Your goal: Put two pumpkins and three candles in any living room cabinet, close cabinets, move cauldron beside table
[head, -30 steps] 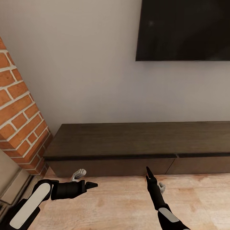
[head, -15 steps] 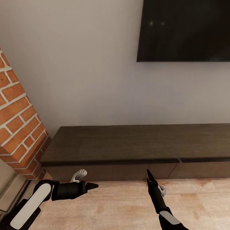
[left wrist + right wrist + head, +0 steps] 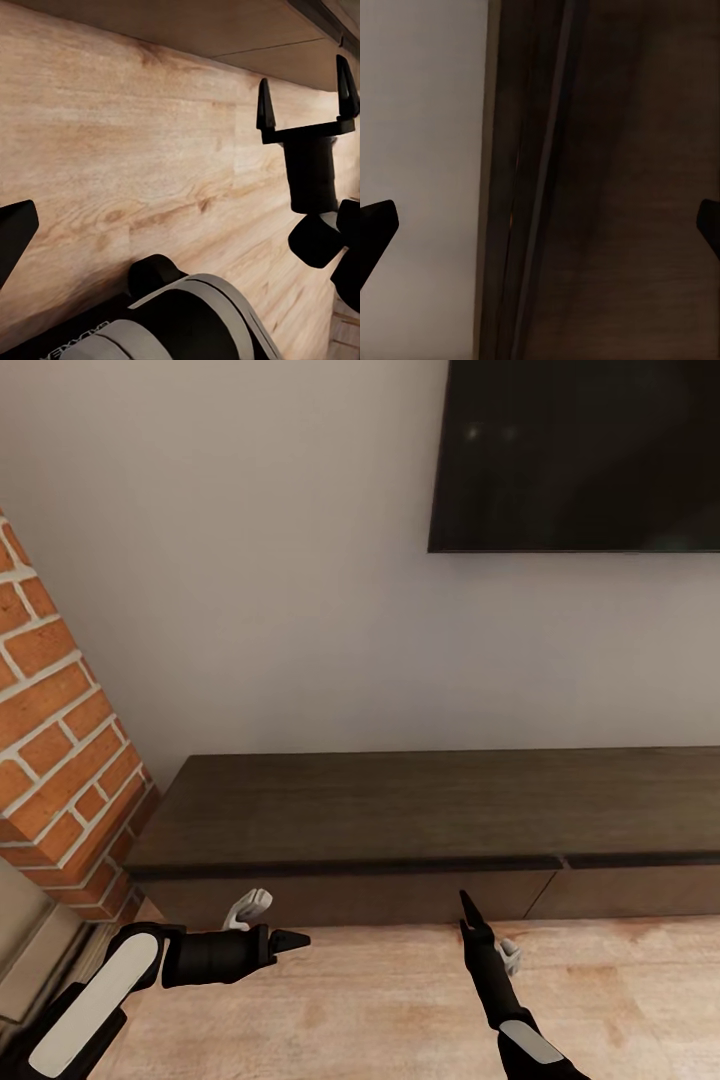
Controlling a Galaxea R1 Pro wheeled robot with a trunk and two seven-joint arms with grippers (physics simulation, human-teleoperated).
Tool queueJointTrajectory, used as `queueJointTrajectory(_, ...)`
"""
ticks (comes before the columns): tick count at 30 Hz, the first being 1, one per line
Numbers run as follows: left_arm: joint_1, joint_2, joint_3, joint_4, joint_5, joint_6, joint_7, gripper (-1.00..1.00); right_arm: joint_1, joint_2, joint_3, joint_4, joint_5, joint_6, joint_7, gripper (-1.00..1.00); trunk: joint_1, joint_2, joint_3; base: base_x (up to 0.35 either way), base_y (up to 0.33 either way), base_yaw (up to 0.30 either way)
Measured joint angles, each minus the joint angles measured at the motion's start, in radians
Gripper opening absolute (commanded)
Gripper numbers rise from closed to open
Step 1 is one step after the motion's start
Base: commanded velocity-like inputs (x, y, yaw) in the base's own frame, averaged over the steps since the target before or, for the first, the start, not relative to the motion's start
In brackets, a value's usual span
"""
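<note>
Dark-brown wood, flat-topped and long, the cabinet (image 3: 420,810) runs along the pale wall (image 3: 250,580), its plain handleless fronts shut, a thin seam dividing them. Above the cabinet hangs a black screen (image 3: 580,455); at its left end stands a brick pillar (image 3: 50,750). Before the cabinet lies light wooden floor (image 3: 370,1000). My left pincer (image 3: 288,938) hovers released over that floor, pointing sideways along the cabinet. My right pincer (image 3: 466,908) points at the cabinet front, spread wide, empty.
</note>
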Motion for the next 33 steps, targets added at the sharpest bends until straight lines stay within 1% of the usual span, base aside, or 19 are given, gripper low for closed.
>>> queueJointTrajectory(4,0.000,-0.001,-0.001,-0.002,0.001,0.000,0.000,1.00,0.000,0.000,0.000,-0.001,0.000,0.002,0.009,1.00,0.000,0.000,0.000,0.000,0.000,0.000)
queueJointTrajectory(7,0.000,-0.001,-0.001,-0.003,0.001,0.000,0.000,1.00,0.000,0.001,0.000,-0.003,0.001,0.003,0.014,1.00,0.011,-0.021,-0.009,0.000,0.000,0.000)
queueJointTrajectory(13,0.000,-0.002,-0.002,-0.002,0.001,0.000,0.000,1.00,0.000,0.000,0.001,-0.006,0.001,0.010,0.048,1.00,0.034,-0.063,-0.028,0.000,0.000,0.000)
queueJointTrajectory(18,0.000,-0.003,-0.003,-0.002,0.002,0.000,0.000,1.00,0.000,-0.001,0.002,-0.013,0.003,0.014,0.063,1.00,0.054,-0.098,-0.044,0.000,0.000,0.000)
queueJointTrajectory(23,0.000,-0.003,-0.003,-0.002,0.002,0.000,0.000,1.00,0.000,-0.002,0.011,-0.008,0.007,0.015,0.098,1.00,0.054,-0.098,-0.044,0.000,0.000,0.000)
queueJointTrajectory(27,0.000,-0.003,-0.004,-0.002,0.002,0.000,0.000,1.00,0.000,-0.002,0.012,-0.004,0.008,0.015,0.104,1.00,0.069,-0.126,-0.056,0.000,0.000,0.000)
queueJointTrajectory(33,0.000,-0.003,-0.003,-0.002,0.002,0.000,0.000,1.00,0.000,-0.002,0.012,-0.003,0.008,0.014,0.104,1.00,0.069,-0.126,-0.056,0.000,0.000,0.000)
